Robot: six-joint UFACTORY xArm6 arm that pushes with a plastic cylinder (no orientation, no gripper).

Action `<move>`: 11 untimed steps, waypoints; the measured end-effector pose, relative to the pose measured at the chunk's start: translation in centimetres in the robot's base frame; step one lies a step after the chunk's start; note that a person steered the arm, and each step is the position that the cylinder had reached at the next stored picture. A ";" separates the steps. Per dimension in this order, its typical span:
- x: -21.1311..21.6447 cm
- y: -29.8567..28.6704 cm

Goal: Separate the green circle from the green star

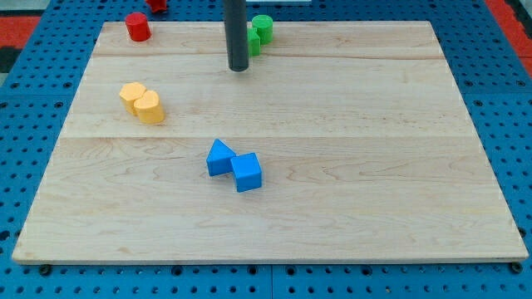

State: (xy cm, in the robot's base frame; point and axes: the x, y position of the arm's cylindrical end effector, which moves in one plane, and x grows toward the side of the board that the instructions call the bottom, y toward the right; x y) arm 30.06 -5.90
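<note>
My tip (pixel 239 69) is resting on the desk (pixel 349 166) in the upper middle of the frame. I am carrying no gripper, only a bare rod, so nothing is being held.

The green circle (pixel 263 26) is sitting just to the upper right of my tip, near the desk's top edge. The green star (pixel 253 41) is lying against the circle's lower left side, right beside my rod, which is partly hiding it; its shape is hard to make out. The two green blocks are touching, and I cannot tell whether the rod is touching the star.

A red cylinder (pixel 137 26) is standing at the upper left corner of the desk, well apart from my tip, and another red block (pixel 156 5) is showing at the top edge of the frame, cut off. Two yellow blocks (pixel 142 103) are lying together at the left, and a blue triangle (pixel 219 157) and blue cube (pixel 247 172) are touching below the centre.
</note>
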 end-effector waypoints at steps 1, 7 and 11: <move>-2.2 -6.5; -10.8 0.3; -10.8 6.3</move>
